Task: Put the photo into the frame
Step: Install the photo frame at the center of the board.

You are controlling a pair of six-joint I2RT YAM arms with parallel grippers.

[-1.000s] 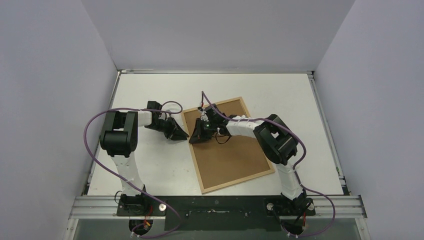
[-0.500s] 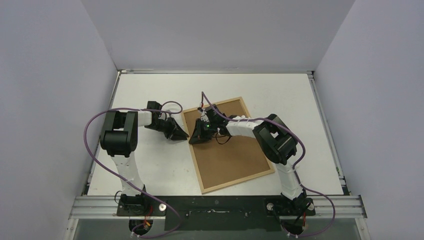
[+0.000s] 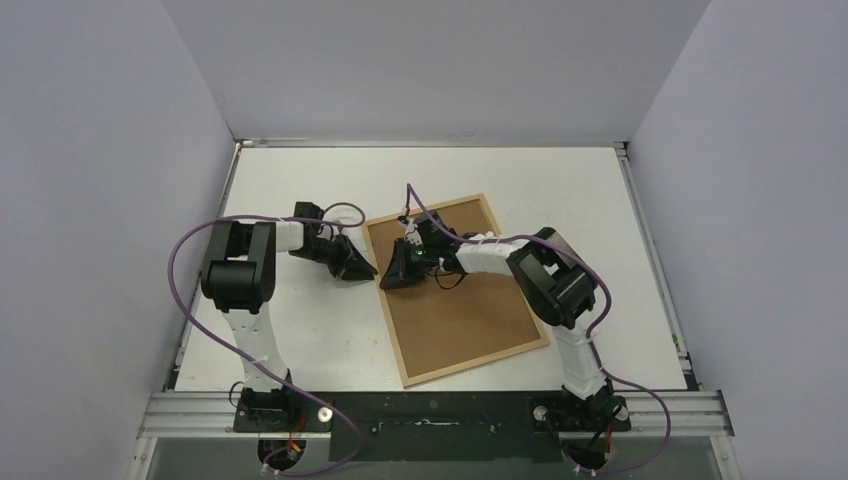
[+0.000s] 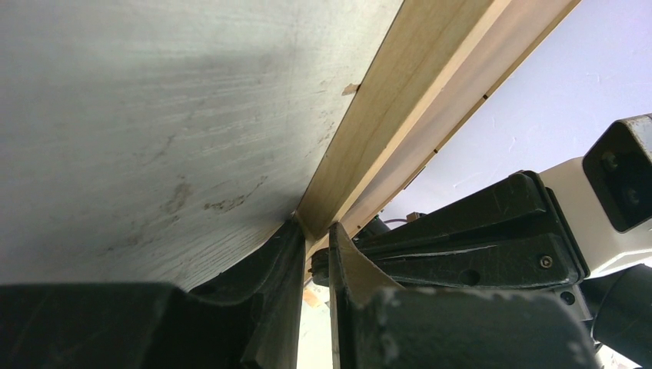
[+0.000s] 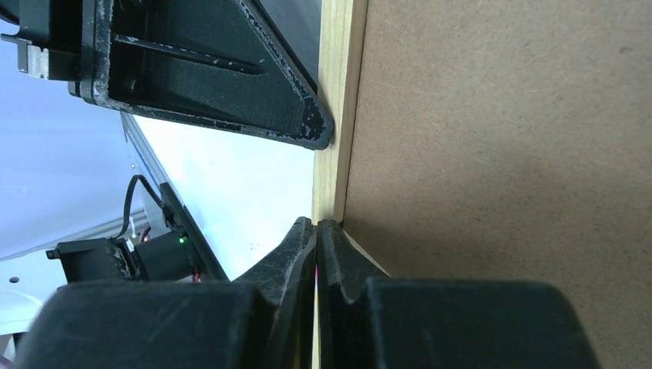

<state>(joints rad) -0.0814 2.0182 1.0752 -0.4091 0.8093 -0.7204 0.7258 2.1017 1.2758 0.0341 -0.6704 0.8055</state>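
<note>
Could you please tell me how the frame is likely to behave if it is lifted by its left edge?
The frame is probably stiff: its wood rails and brown back lie flat and unbent. It looks thin, so it is likely light for its area. Held only at one rim, where the left gripper seems to pinch it, it may pivot or droop.

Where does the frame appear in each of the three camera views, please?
Top external: frame, centre, brown back up.
Left wrist: its wood edge, diagonal, bottom centre to upper right.
Right wrist: its brown back fills the right side.
Shared landmark: the left tool tip at that edge.
</note>
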